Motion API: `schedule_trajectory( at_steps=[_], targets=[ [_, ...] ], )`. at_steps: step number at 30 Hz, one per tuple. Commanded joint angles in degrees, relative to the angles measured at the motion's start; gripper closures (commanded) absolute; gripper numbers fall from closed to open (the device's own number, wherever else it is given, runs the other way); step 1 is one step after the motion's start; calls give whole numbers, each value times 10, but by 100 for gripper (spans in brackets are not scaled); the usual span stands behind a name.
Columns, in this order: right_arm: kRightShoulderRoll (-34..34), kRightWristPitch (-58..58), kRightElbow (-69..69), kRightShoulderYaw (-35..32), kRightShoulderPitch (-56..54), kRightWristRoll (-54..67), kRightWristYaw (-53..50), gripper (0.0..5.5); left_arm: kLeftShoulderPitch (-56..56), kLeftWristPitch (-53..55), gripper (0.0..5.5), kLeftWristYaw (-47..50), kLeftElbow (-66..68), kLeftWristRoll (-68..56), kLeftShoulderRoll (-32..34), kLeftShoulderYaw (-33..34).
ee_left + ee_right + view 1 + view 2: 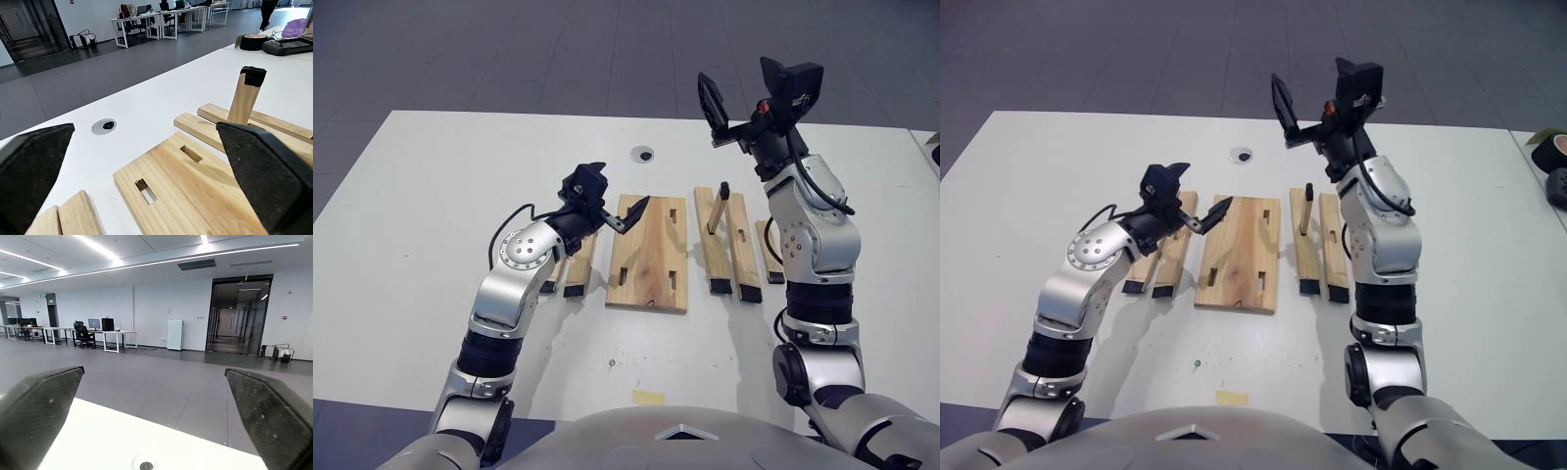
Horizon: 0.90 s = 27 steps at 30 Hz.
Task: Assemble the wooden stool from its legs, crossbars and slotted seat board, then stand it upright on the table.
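White table, twelve o'clock taken as its far edge.

At nine o'clock of the seat board: left pair of legs. Flat, side by side, running twelve to six, with black caps at the six o'clock ends. Partly covered by the left arm.

Left gripper. Held level, well above the strip between that pair and the board, near the board's eleven o'clock corner. Fingers spread wide apart, clamped on nothing, one tip reaching over the board's edge.

Seat board. Lies flat at the middle of the table, long side twelve to six. Four slots cut through it, two toward twelve and two toward six. White of the table visible through one of them in the left wrist view.

At twelve o'clock of the board, apart from it: round grommet set into the tabletop.

At six o'clock, near the table's near edge: short yellow tape strip.

At three o'clock of the board: right pair of legs. Flat, close together, black caps toward six.

Upright stick. Stands slightly tilted with a black cap on top, its foot on the leg of that pair nearest the board.

Further toward three: single piece. Flat, partly hidden behind the right arm.

Right gripper. Held high above the table at about one o'clock of the board, well clear of every part. Fingers wide apart, holding nothing, pointed out toward the room.
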Motion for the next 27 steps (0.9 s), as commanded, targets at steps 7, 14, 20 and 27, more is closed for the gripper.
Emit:
schedule_trajectory(
  at_steps=[7,14,20,27],
  targets=[
    [5,37,110,2,94,23,57,12,-13,-4,10,-2,14,-1,-10,6],
    [43,15,0,-19,87,88,55,12,-13,3,10,22,-6,-25,-55,21],
    [58,34,-140,-21,70,130,18,12,-14,-20,10,48,-14,-28,-74,40],
    [2,102,-233,-53,222,154,4,12,-19,-19,10,49,-22,-37,-34,99]
  ],
)
